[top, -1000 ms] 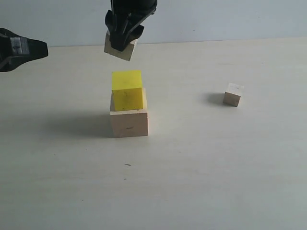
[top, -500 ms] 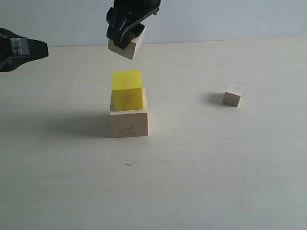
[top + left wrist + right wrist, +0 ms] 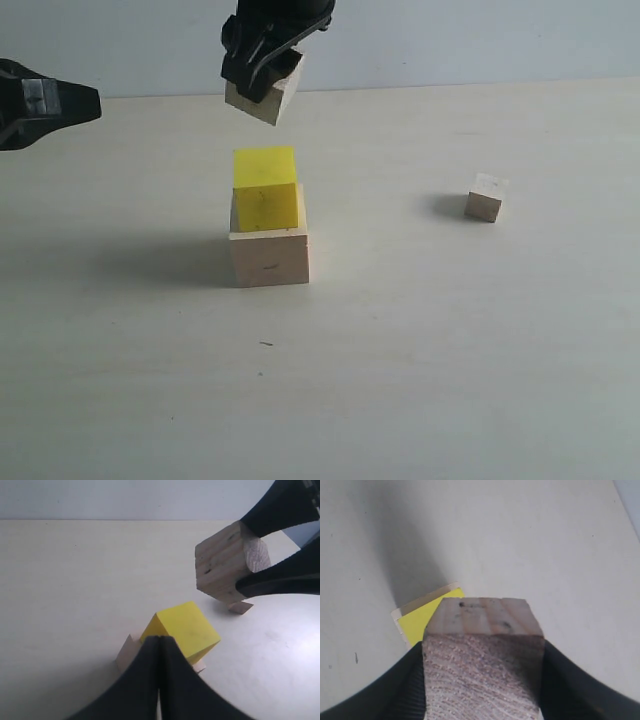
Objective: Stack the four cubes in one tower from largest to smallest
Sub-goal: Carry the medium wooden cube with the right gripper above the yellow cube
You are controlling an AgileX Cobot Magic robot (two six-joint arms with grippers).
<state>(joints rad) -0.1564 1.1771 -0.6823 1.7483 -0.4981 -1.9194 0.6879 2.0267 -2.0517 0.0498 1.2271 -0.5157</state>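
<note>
Your medium wood cube (image 3: 262, 103) hangs tilted, clamped in your right gripper (image 3: 258, 72), above the yellow cube (image 3: 265, 190) sitting on the large wood cube (image 3: 270, 255). The small cube (image 3: 486, 197) rests well apart. Your left gripper (image 3: 95, 103) is pinched together, empty.

A pale cream, matte counter (image 3: 450, 380) fills most of the exterior view, with a plain grey-blue wall (image 3: 480, 40) rising along its far edge. A tiny dark speck (image 3: 266, 344) lies on it toward the near side, and a soft shadow (image 3: 130, 262) darkens its left-middle part.
</note>
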